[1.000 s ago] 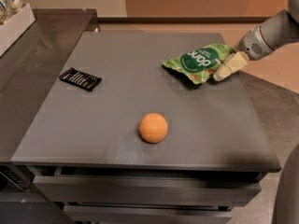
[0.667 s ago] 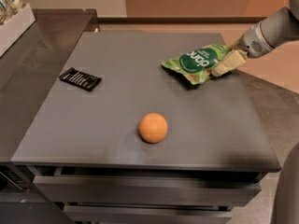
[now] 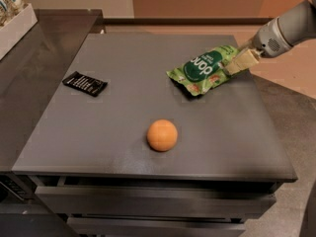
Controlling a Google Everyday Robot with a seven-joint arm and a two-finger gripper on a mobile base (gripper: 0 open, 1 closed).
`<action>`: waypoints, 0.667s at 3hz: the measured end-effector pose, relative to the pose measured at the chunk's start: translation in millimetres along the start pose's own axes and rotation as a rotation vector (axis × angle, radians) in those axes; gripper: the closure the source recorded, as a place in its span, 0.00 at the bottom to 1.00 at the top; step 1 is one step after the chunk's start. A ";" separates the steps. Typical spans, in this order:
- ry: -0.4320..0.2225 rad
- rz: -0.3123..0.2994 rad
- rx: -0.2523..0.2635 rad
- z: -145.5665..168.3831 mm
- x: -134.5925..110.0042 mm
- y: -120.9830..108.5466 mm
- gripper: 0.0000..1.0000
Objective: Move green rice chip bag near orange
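The green rice chip bag (image 3: 202,69) lies on the grey table top (image 3: 123,117) at the right rear, its dark-green round patch facing up. My gripper (image 3: 239,61) reaches in from the right edge and is closing on the bag's right end, which is slightly raised. The orange (image 3: 162,135) sits on the table nearer the front, in the middle, well apart from the bag and to its lower left.
A small flat black packet (image 3: 85,83) lies on the left part of the table. A dark counter (image 3: 29,68) adjoins the table on the left, with a white bin (image 3: 14,23) of items at its far end. Drawers (image 3: 148,206) sit below the table's front edge.
My gripper has moved slightly up and in onto the bag's right end, and that end has lifted a little. The orange and the black packet have not moved.
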State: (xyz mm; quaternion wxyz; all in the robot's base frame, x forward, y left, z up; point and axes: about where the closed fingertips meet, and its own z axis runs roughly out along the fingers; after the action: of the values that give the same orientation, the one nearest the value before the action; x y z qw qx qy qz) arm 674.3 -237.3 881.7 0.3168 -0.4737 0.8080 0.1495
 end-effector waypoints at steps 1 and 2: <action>-0.005 -0.010 -0.020 -9.7 -7.7 22.5 0.94; -0.012 -0.021 -0.047 -17.9 -12.8 51.6 1.00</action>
State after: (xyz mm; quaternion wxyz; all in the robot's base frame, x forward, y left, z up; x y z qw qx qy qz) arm 627.8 -212.3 900.6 0.3119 -0.4884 0.7975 0.1678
